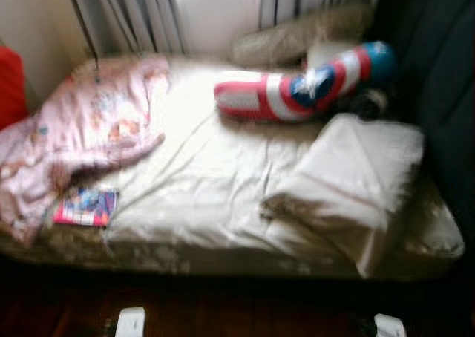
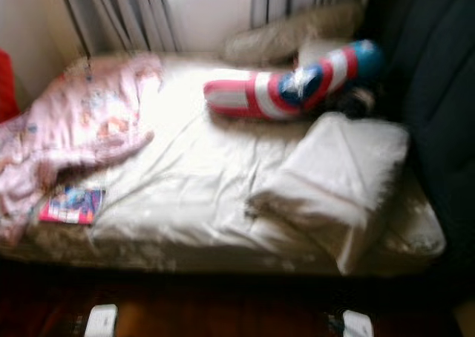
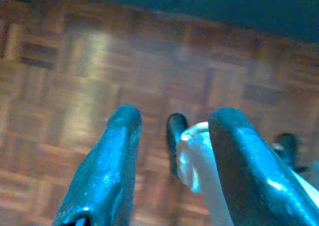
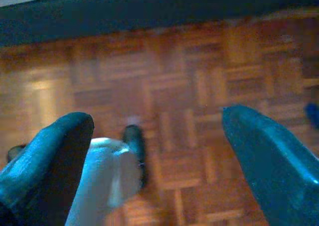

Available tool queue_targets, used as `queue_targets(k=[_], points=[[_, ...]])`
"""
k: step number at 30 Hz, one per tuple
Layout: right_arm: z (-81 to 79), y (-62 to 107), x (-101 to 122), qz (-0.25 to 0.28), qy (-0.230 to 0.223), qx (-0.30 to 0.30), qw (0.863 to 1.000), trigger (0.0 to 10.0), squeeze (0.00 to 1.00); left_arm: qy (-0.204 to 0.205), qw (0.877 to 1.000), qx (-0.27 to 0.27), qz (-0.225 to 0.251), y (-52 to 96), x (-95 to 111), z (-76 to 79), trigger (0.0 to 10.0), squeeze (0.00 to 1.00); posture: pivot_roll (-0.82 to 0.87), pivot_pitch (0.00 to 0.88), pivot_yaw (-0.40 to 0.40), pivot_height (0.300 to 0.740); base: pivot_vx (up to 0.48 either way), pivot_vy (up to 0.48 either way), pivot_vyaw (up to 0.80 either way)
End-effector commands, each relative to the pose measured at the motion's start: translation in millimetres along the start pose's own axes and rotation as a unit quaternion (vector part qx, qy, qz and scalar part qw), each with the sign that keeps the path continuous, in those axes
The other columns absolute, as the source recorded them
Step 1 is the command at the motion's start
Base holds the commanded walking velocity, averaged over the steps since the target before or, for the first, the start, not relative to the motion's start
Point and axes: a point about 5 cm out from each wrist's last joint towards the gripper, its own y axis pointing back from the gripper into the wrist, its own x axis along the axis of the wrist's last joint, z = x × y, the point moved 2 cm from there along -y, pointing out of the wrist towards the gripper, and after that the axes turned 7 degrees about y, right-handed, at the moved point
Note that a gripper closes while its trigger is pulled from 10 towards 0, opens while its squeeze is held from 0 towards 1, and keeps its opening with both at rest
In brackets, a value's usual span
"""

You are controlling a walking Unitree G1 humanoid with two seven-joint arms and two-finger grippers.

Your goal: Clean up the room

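Bed (image 1: 223, 196), frame centre: pink blanket (image 1: 82, 129) upper left; book (image 1: 85, 207) lower left on the sheet; striped red-white-blue bolster (image 1: 297, 88) upper centre; folded cream blanket (image 1: 349, 177) at right. Left tool (image 3: 172, 151) and right tool (image 4: 157, 156): both open, empty, above parquet floor (image 4: 189, 86).

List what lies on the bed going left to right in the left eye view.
Pink blanket → magazine → red, white and blue striped bolster → folded beige quilt. The magazine sits near the bed's front edge, just below the blanket's hanging corner.
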Motion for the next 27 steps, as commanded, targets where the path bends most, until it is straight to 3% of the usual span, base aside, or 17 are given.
queue_targets(k=[1, 8, 18, 23, 27], points=[[-5.7, -1.8, 7, 0.01, -0.002, 0.005, 1.0, 10.0, 0.0, 0.001, 1.0, 0.011, -0.005, 3.5, -5, -14.1, 10.0, 0.0, 0.0, 0.0, -0.008, 0.74, 0.0, 0.0, 0.0], [-7.1, -2.0, 7, 0.011, -0.004, 0.006, 1.0, 10.0, 0.0, 0.008, 1.0, 0.014, 0.0, 4.1, -3, -18.6, 10.0, 0.0, 0.0, 0.0, -0.003, 0.74, 0.0, 0.0, 0.0], [-5.4, -1.9, 6, 0.006, -0.012, -0.002, 1.0, 10.0, 0.0, 0.015, 1.0, 0.008, -0.002, 2.2, -1, -12.9, 10.0, 0.0, 0.0, 0.0, -0.009, 0.74, 0.0, 0.0, 0.0], [-5.0, -1.8, 5, 0.003, -0.013, -0.004, 1.0, 10.0, 0.0, 0.02, 1.0, 0.011, -0.003, 3.7, -3, -18.3, 10.0, 0.0, 0.0, 0.0, -0.01, 0.74, 0.0, 0.0, -0.71], [-5.0, -1.8, 5, 0.002, -0.009, -0.004, 1.0, 10.0, 0.0, 0.02, 1.0, 0.019, -0.008, 8.1, -8, -32.0, 10.0, 0.0, 0.0, 0.0, -0.007, 0.74, 0.258, 0.0, -0.76]])
